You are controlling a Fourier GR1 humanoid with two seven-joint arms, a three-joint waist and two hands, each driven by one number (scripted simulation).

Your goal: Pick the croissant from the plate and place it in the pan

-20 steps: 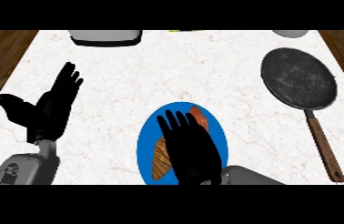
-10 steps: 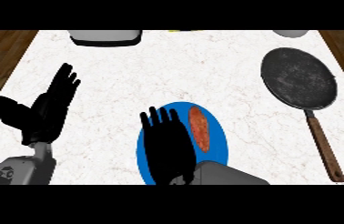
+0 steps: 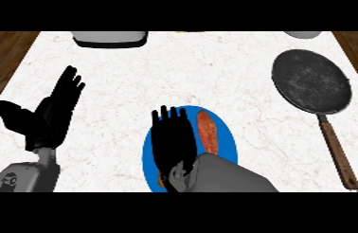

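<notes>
Head view: the right hand point(image 3: 171, 139) hangs over the left part of the blue plate point(image 3: 228, 149), fingers straight and holding nothing, while the sausage point(image 3: 207, 134) lies on the plate just beside it, to its right. The dark pan point(image 3: 311, 81) sits well apart at the counter's right. The left hand point(image 3: 52, 111) rests open near the left edge, fingers up.
</notes>
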